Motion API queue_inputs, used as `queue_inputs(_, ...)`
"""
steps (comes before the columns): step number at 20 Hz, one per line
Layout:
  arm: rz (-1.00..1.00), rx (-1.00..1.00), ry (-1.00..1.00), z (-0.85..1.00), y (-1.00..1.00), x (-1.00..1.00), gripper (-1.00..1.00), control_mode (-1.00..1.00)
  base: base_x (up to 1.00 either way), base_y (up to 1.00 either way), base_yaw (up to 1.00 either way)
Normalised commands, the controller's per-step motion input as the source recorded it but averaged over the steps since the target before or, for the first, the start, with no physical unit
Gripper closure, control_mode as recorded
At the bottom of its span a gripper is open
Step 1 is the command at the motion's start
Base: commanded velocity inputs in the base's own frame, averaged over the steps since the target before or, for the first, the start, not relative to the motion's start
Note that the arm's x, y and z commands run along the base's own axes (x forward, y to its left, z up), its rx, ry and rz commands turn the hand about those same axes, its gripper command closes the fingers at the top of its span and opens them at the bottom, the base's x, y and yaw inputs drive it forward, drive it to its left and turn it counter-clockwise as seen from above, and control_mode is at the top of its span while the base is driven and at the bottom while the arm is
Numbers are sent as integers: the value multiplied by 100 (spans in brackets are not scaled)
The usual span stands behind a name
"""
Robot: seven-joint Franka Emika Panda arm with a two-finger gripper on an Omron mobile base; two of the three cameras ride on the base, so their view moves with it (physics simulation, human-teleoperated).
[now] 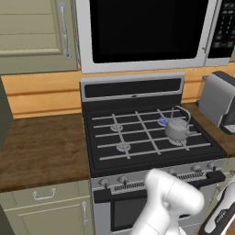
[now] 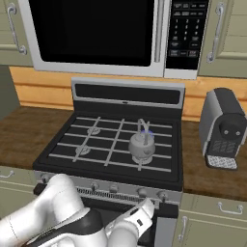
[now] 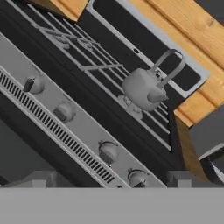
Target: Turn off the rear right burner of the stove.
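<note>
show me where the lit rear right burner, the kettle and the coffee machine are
rear right burner [image 1: 163,121], left base view, on its blue glow behind the kettle
kettle [image 2: 141,146], right base view, on its round grey body
coffee machine [image 2: 223,126], right base view, on its dark front

Kettle [image 1: 177,128] on the stove [image 1: 105,153] front right, before the rear right burner [image 1: 163,121]; microwave [image 1: 147,32] above

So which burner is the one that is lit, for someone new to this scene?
Under the microwave stands the black stove. The rear right burner lies just behind the grey kettle. It alone shows a blue glow; the other burner heads are plain grey.
</note>
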Motion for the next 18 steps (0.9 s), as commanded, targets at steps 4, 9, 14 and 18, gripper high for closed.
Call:
queue_inputs(4,17,-36,-29,0,20,5,-100,-100,0,0,0)
queue_inputs(9,17,-17,-22,0,0,18,-100,-100,0,0,0)
queue_inputs(14,17,-10,-14,0,0,17,-100,-100,0,0,0)
queue_inputs(18,7,-1,0,0,-5,7,-100,-100,0,0,0)
